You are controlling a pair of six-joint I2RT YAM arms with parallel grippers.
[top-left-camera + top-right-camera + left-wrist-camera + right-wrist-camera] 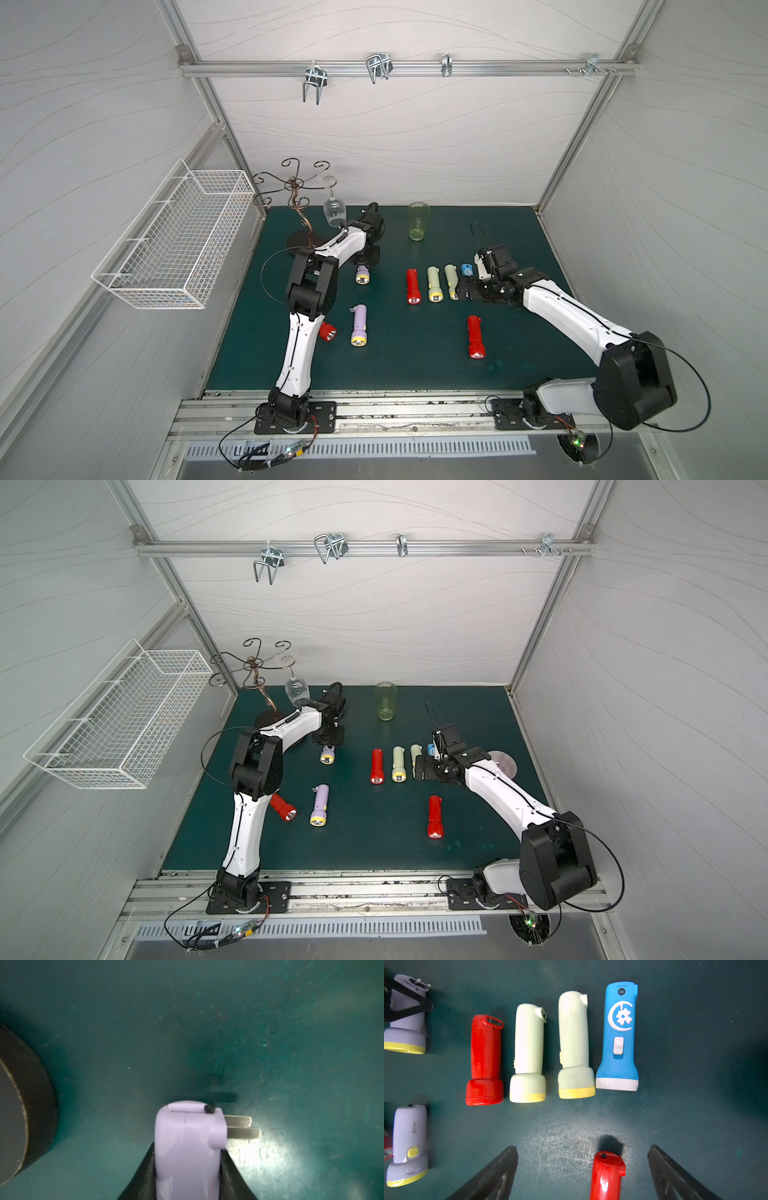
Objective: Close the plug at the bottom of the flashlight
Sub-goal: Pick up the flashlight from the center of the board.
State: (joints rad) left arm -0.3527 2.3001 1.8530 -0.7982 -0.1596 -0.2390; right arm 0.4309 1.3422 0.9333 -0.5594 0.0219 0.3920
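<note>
The work on this piece is only at its start. The purple flashlight (363, 276) lies flat on the green surface (415, 370), toward the back left and near a black round base (31, 1084). The left claw (187, 1148) is clamped on it. In the left wrist view the black fingers (145, 1169) press against both sides of the barrel, close to the tail.

The plug (217, 1132) is not folded in. Its two metal prongs (241, 1127) stick straight out sideways from the tail end, just above the surface. What is left, as I judge it, is to swing those prongs flush into the body. That needs a push from something other than the holding claw.

The flashlight's long axis runs front to back. Its yellow lens end faces the robot bases, and the tail with the plug faces the back wall. The prongs point across that axis, toward the row of four flashlights (434, 284) in the middle. The plugs in that row look tucked in already.

The right claw (582, 1147) is spread wide and holds nothing. It hovers by that row. In the right wrist view a red flashlight (607, 1176) shows between its fingers without touching them. Whether that one's plug is shut I cannot tell.
</note>
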